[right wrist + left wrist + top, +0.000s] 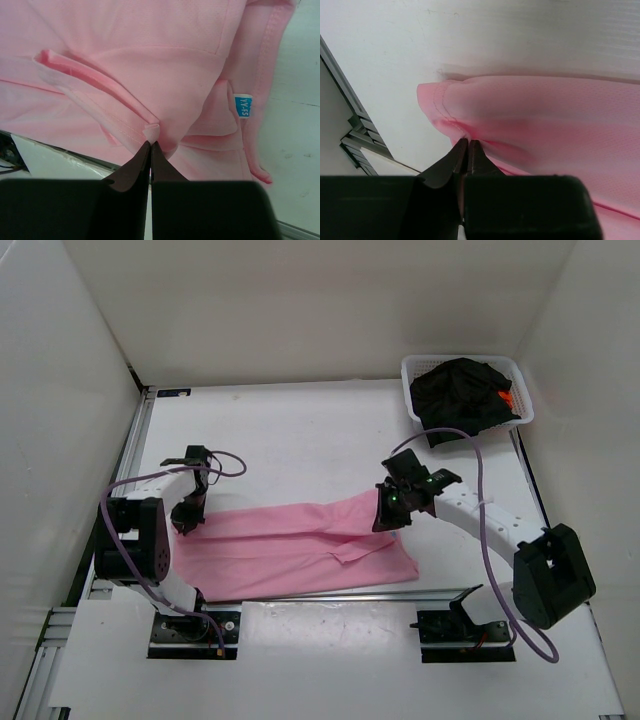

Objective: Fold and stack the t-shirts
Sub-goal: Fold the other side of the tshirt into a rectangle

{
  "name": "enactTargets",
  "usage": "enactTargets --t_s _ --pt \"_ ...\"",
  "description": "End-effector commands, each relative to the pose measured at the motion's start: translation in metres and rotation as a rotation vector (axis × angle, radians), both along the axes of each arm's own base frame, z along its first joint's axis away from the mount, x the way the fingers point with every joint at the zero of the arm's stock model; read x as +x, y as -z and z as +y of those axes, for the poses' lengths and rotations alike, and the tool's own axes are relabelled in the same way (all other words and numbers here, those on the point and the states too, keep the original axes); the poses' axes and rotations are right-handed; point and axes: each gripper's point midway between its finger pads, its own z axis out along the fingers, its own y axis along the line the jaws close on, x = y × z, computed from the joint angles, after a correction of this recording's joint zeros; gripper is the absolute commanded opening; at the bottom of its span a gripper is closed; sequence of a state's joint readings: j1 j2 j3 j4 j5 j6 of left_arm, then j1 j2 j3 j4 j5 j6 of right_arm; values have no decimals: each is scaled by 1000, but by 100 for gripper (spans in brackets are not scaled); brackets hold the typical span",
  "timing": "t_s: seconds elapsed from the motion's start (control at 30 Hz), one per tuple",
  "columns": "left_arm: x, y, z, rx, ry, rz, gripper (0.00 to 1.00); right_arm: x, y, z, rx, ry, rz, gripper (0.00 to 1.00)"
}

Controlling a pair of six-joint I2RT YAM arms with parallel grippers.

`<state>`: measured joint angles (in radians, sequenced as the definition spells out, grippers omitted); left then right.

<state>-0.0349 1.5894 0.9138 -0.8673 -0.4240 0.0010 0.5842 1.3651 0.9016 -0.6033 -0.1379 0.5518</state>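
At the left side of the counter [300, 430], near its front edge, the left end effector [467, 144] is just opening at the stitched hem at one end of the pink t-shirt [290, 545]. The tips are slightly apart, with the cloth's edge right at them.

The shirt lies as a long band across the near half of the counter, running from the left side towards the middle. It already looks doubled lengthwise.

At its other end, right of centre, the right end effector [151, 145] is clenched, pinching a small ridge of pink cloth close to the neck opening, where a blue label [242, 106] shows.

In the far right corner a white basket [412, 372] holds the black t-shirt [460, 390], and a scrap of the orange t-shirt [505, 398] peeks out beside it. Neither is folded yet.

The step in hand looks like the first shirt's lengthwise fold, with the right end still gripped and the cloth drawn out. So the task is probably early.

The next move likely needs the left arm to lift away while the right one stays at the cloth. The left end effector would let go first, leaving the cloth lying as it is.
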Motion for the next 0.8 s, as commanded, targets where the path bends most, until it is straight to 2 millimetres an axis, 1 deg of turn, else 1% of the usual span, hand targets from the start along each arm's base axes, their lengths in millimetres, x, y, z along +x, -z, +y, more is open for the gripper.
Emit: enactTargets --t_s 0.0,0.03,0.1,0.13,0.17,0.2,0.23,0.27,0.3,0.33,0.4,0.43,0.47,0.5,0.57,0.6,0.67,0.7,0.73,0.77 --pt "2 -6 4 27 0 -29 17 -2 3 -3 -11 16 9 0" --pt "2 -8 7 48 -2 -30 19 -1 4 -4 -18 19 5 0" --pt "-4 -6 10 69 -3 -12 19 -2 10 -4 -31 19 24 0" --pt "-4 -10 13 89 -5 -23 20 -2 10 -5 -33 11 20 0" --pt "-7 -9 15 98 -5 -15 21 -2 12 -5 -38 11 28 0" --pt "-7 -8 15 98 -5 -14 24 -3 12 -4 -32 7 33 0" --pt "-10 -9 15 99 -5 -2 29 -1 11 -3 -26 7 25 0" --pt "-10 -8 13 88 -4 -2 32 -1 11 -3 -26 7 25 0" --pt "-9 -9 11 73 -3 2 47 -1 11 -3 -26 7 25 0" --pt "-14 -10 11 74 -2 23 51 -1 11 -3 -26 7 25 0" --pt "-14 -17 9 61 -1 22 61 -1 12 -3 -28 -1 21 0" --pt "-17 -19 9 62 -1 30 61 -1 12 -3 -28 -1 21 0" --pt "-23 -22 10 62 0 50 63 -1 12 -3 -28 -1 21 0" --pt "-25 -26 10 62 0 44 64 -3 14 -5 -33 -1 29 0" --pt "-30 -33 18 117 -2 54 64 -3 14 -5 -34 -1 29 0" --pt "-28 -40 21 137 -4 44 64 -3 14 -5 -34 -1 29 0" --pt "-10 -57 25 162 -10 -17 64 -2 14 -3 -28 -1 21 0" --pt "0 -67 22 161 -2 -48 64 -2 14 -3 -28 -1 21 0" --pt "30 -87 9 139 30 -135 64 -2 14 -3 -28 -1 21 0" --pt "44 -96 -4 107 59 -168 64 0 16 -2 -30 -1 24 0"
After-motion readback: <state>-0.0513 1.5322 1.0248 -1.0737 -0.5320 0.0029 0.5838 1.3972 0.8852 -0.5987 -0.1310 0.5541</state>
